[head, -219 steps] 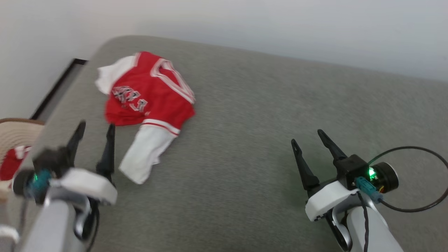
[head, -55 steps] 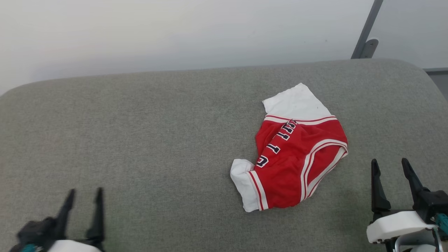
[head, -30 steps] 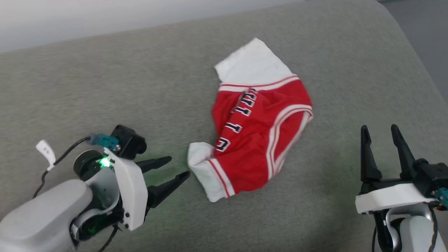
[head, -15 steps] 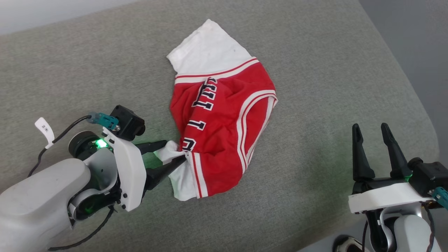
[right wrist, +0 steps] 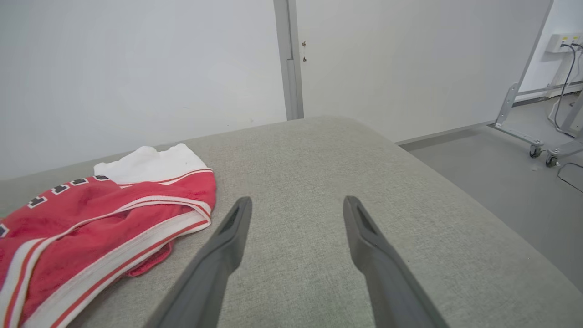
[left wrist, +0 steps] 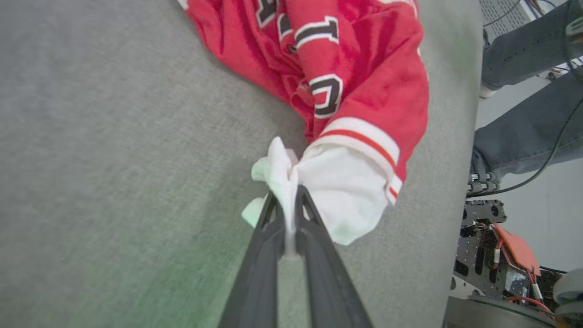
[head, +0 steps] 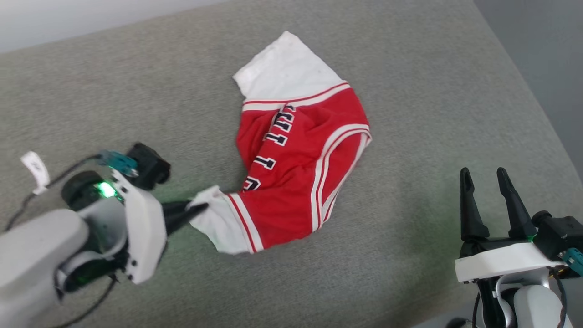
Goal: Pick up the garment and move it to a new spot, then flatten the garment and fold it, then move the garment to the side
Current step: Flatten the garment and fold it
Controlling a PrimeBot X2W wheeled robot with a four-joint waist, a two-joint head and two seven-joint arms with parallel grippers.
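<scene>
The garment (head: 296, 168), a red jersey T-shirt with white sleeves, striped V-neck trim and black lettering, lies crumpled on a grey cushioned surface (head: 136, 91). My left gripper (head: 200, 208) is shut on the near white sleeve (head: 214, 221), at the shirt's lower left. In the left wrist view the two dark fingers (left wrist: 273, 214) pinch a bunched fold of that sleeve (left wrist: 337, 182). My right gripper (head: 483, 175) stands open at the lower right, well clear of the shirt. The right wrist view has its fingers (right wrist: 237, 218) spread above bare cushion, with the garment (right wrist: 91, 214) to their left.
The cushion's right edge (head: 542, 118) drops to a grey floor (head: 546, 45). A white wall (right wrist: 136, 68) runs behind the cushion, and a wheeled metal frame (right wrist: 537, 132) stands on the floor. A person's jeans-clad legs (left wrist: 524, 91) and robot base hardware (left wrist: 501, 246) lie beyond the cushion's edge.
My left gripper has closed on the white sleeve and drawn back to the left, stretching the sleeve out from the shirt. The right gripper has stayed open in place.
</scene>
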